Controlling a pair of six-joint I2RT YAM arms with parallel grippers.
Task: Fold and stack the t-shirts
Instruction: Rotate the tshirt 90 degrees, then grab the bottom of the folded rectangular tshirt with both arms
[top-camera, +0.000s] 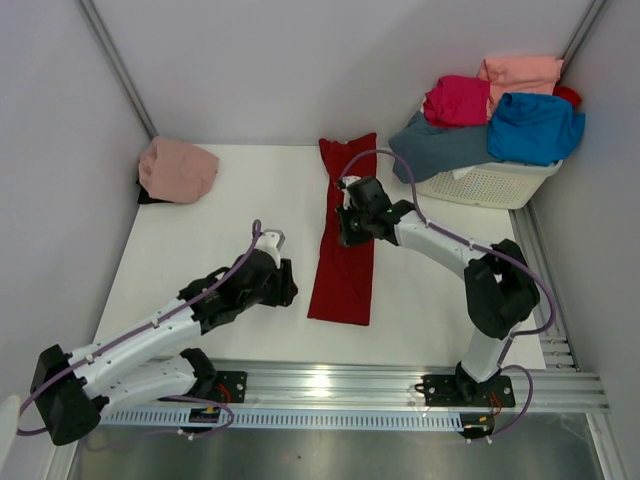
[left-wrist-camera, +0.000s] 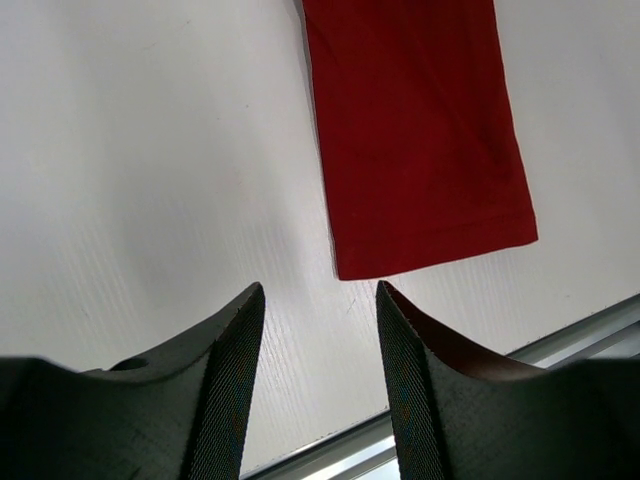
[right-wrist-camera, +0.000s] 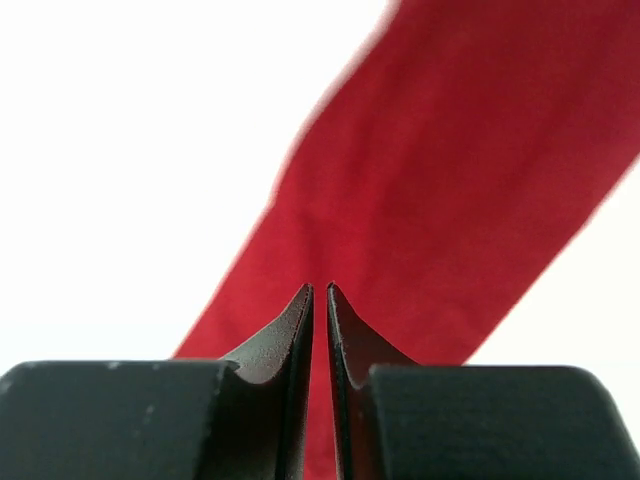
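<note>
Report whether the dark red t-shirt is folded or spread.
Folded lengthwise: the dark red t-shirt lies as a narrow flat strip, no sleeves showing.

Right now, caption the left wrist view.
Left jaws open above the white table, the dark red t-shirt lying just ahead.

A t-shirt folded into a long strip (top-camera: 343, 285) lies lengthwise down the middle of the table (top-camera: 250, 190), one end toward the arms. A bunched t-shirt (top-camera: 178, 168) sits at the far left corner. At far right, a basket (top-camera: 490, 185) holds a heap of t-shirts (top-camera: 500, 125). The left gripper (top-camera: 287, 288) is just left of the strip's near end, the right gripper (top-camera: 347, 232) over its middle.
</note>
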